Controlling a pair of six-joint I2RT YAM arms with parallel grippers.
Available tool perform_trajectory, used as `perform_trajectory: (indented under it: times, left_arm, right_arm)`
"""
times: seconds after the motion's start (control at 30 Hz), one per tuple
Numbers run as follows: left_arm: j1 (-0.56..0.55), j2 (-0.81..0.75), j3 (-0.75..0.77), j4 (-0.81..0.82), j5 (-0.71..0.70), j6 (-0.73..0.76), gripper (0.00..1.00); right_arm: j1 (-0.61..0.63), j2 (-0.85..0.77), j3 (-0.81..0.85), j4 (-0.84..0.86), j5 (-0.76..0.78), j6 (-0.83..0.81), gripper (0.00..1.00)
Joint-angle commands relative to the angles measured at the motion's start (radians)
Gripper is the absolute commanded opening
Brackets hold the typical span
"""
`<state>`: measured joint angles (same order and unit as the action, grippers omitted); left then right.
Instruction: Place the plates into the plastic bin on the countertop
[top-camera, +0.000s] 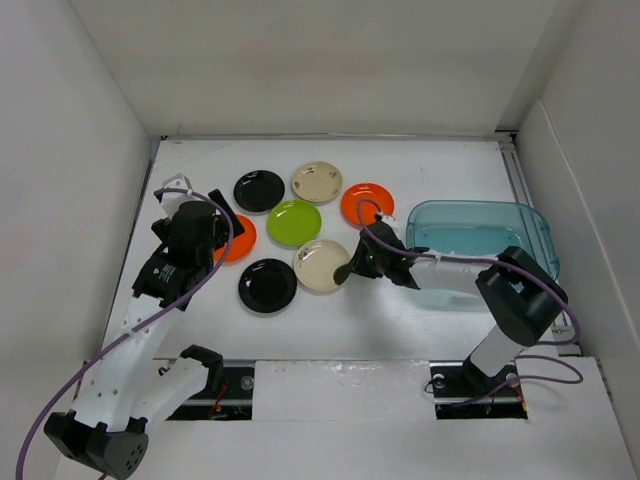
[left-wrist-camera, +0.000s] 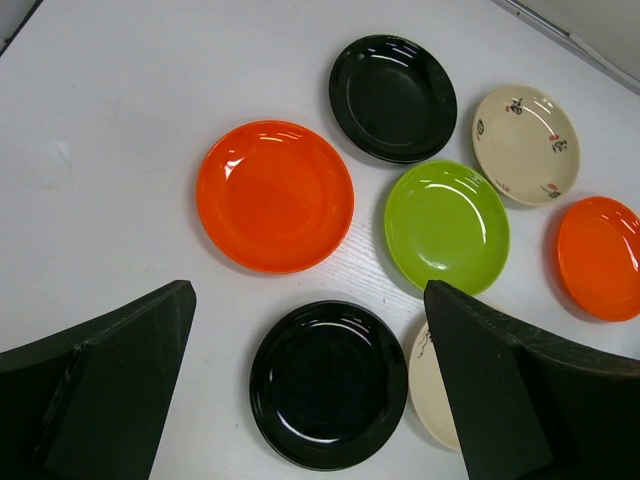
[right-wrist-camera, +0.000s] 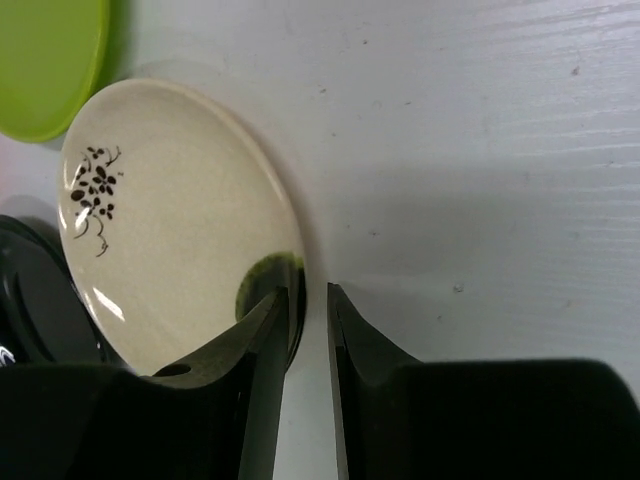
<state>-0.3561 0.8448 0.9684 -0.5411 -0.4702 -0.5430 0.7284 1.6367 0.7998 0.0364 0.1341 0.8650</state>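
Observation:
Seven plates lie on the white countertop (top-camera: 400, 310): black (top-camera: 259, 190), cream (top-camera: 316, 181), orange (top-camera: 367, 204), lime green (top-camera: 294, 222), a second orange (top-camera: 240, 240), a second black (top-camera: 267, 285) and a near cream plate (top-camera: 320, 265). The teal bin (top-camera: 540, 235) stands at the right and looks empty. My right gripper (top-camera: 348, 270) is at the near cream plate's right edge. In the right wrist view the gripper (right-wrist-camera: 314, 288) has its jaws almost together astride that plate's (right-wrist-camera: 170, 230) rim. My left gripper (top-camera: 226, 226) hovers open and empty over the left orange plate (left-wrist-camera: 275, 195), with nothing between its fingers.
White walls enclose the countertop on three sides, the left wall close to my left arm. The bin lies just behind my right forearm. In the left wrist view the green plate (left-wrist-camera: 447, 225), the far black plate (left-wrist-camera: 393, 97) and a cream plate (left-wrist-camera: 526, 143) lie close together.

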Motion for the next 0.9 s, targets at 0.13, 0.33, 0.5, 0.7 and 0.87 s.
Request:
perform_trajectory:
  times: [0.13, 0.33, 0.5, 0.7, 0.87]
  left_arm:
    - [0.005, -0.021, 0.007, 0.018, 0.013, 0.008, 1.00]
    - [0.005, -0.021, 0.007, 0.027, 0.013, 0.008, 1.00]
    - [0.005, -0.021, 0.007, 0.027, 0.022, 0.008, 1.00]
    - [0.005, -0.030, 0.007, 0.027, 0.022, 0.008, 1.00]
    - [0.005, -0.030, 0.007, 0.027, 0.022, 0.008, 1.00]
  right_arm:
    - [-0.061, 0.037, 0.013, 0.051, -0.008, 0.034, 0.30]
    - [-0.080, 0.046, 0.003, 0.095, -0.068, 0.043, 0.34]
    - [-0.080, 0.068, 0.003, 0.129, -0.129, 0.043, 0.35]
    - [-0.080, 0.087, 0.012, 0.129, -0.139, 0.052, 0.10]
    - [-0.060, 0.034, 0.012, 0.112, -0.105, 0.062, 0.00]
